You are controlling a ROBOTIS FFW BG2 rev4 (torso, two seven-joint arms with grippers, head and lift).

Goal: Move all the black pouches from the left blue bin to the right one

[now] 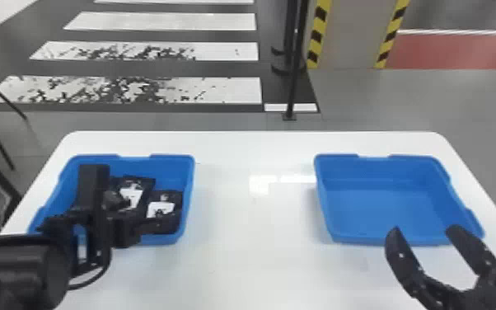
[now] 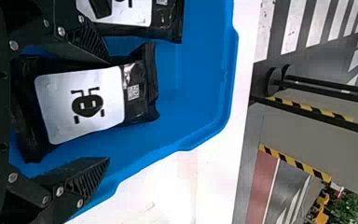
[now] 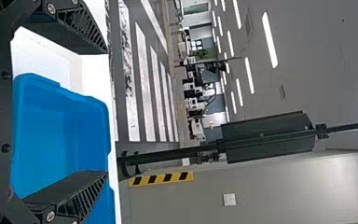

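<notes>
My left gripper (image 1: 136, 210) is over the left blue bin (image 1: 173, 163), beside two black pouches with white labels, one pouch (image 1: 132, 191) farther back and another pouch (image 1: 164, 210) near the bin's right wall. In the left wrist view my left gripper (image 2: 108, 112) is open, its fingers on either side of a black pouch (image 2: 81, 105); a second pouch (image 2: 168, 21) lies alongside. My right gripper (image 1: 422, 231) stands open at the near edge of the right blue bin (image 1: 379, 206), which has no pouch in it. In the right wrist view my right gripper (image 3: 107, 112) holds nothing.
Both bins stand on a white table (image 1: 251, 255), with a wide stretch of tabletop between them. Beyond the far table edge are a black post (image 1: 294, 62) and a grey pillar (image 1: 350, 33) with yellow-black striped edges.
</notes>
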